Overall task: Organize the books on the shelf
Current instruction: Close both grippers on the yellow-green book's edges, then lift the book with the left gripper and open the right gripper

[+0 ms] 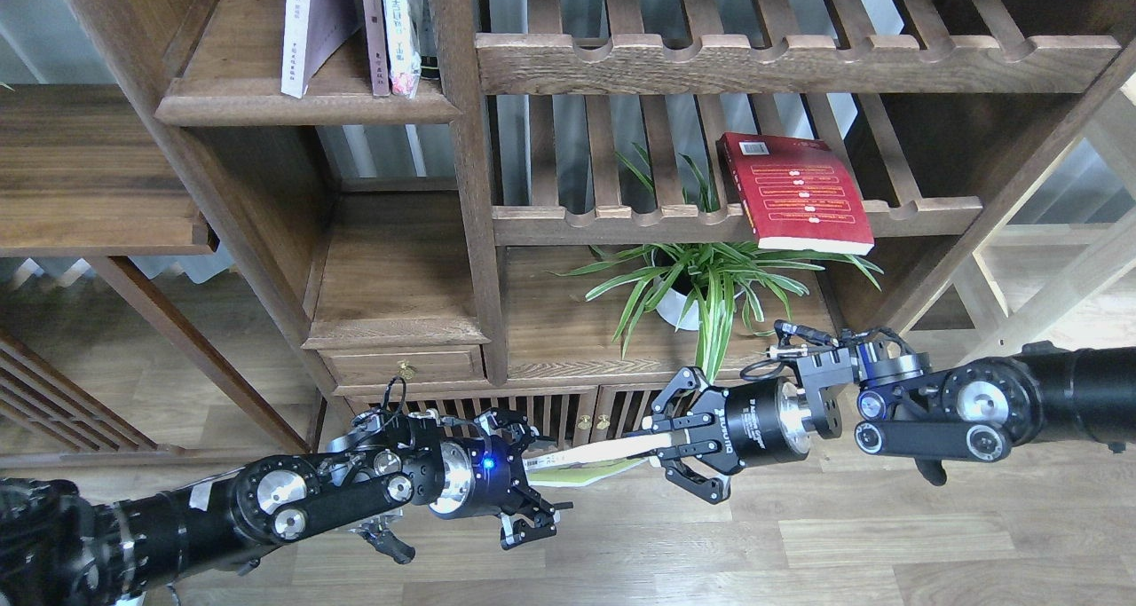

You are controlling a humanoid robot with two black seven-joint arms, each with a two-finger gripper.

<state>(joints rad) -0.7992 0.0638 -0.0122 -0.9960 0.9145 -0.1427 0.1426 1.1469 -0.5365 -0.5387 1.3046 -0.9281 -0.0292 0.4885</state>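
Looks onto a tall dark-brown wooden shelving unit (461, 189) beyond both grippers. Shows, just above the right gripper (666, 442), a green striped-leaf plant in a white pot (710, 278), and higher up two slatted wooden racks with scalloped front rails (781, 60). Shows, above the left gripper (537, 482), a small wooden drawer with a brass knob (404, 366) and low slatted cabinet doors (550, 411). Lays light-brown wood-plank floor (799, 544) beneath both. Sets a pale light-wood frame (1047, 295) far right of the right gripper. Reveals a grey-blue curtain between the slats, unevenly lit.

Book (586, 460) between tools; plant (701, 278) behind
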